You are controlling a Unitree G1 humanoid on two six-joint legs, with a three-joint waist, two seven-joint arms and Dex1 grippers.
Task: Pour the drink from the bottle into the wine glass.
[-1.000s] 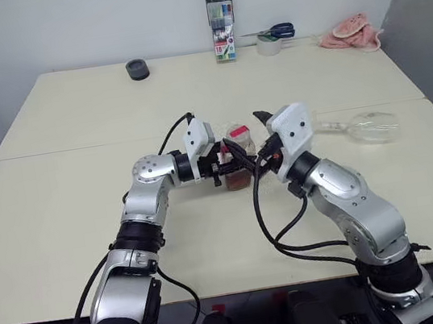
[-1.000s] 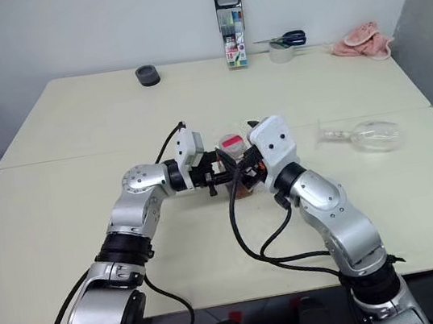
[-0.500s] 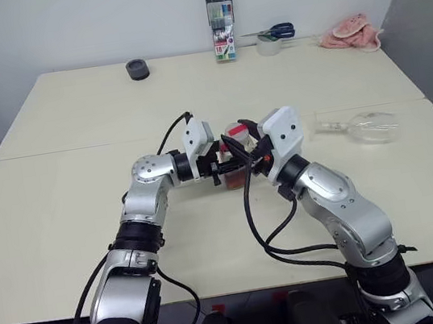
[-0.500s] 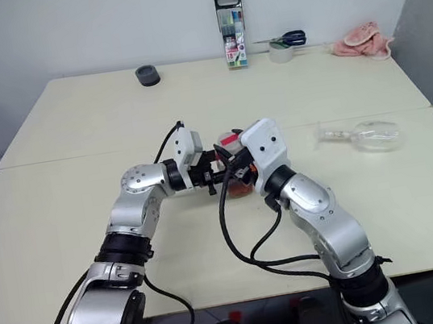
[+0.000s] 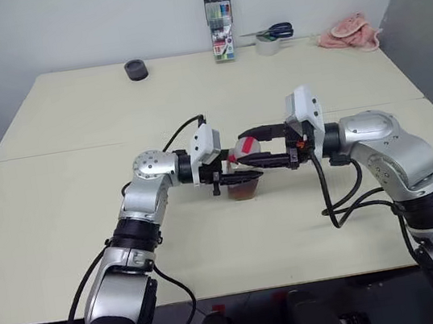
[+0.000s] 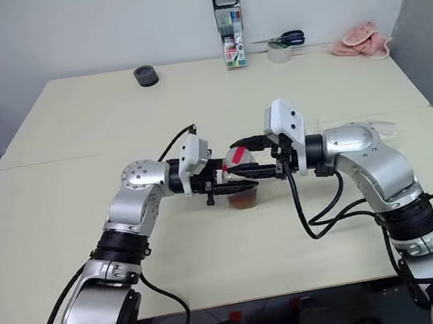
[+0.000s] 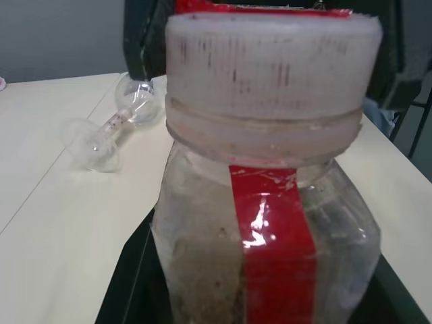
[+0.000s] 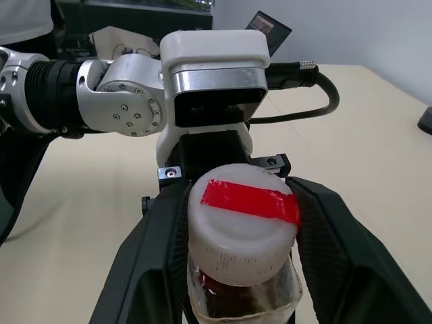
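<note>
While both arms reach inward over the cream table and meet near its middle, the left arm bends at the elbow with its forearm level and pointing toward the robot's right, and the right arm mirrors it, forearm level and pointing left. The left gripper is clamped tight on the body of the bottle, which stands upright between the two hands. The right gripper has its black fingers set on either side of the bottle's whitish cap, close against it; whether they press the cap cannot be made out.

A red label strip runs down the bottle's clear side and over the cap top; no writing on it is legible. The drink shows as a shallow reddish-brown layer at the bottle's bottom.

Lying on its side on the table, well apart from the bottle toward the robot's right, the wine glass is largely hidden behind the right arm in the head views.
</note>
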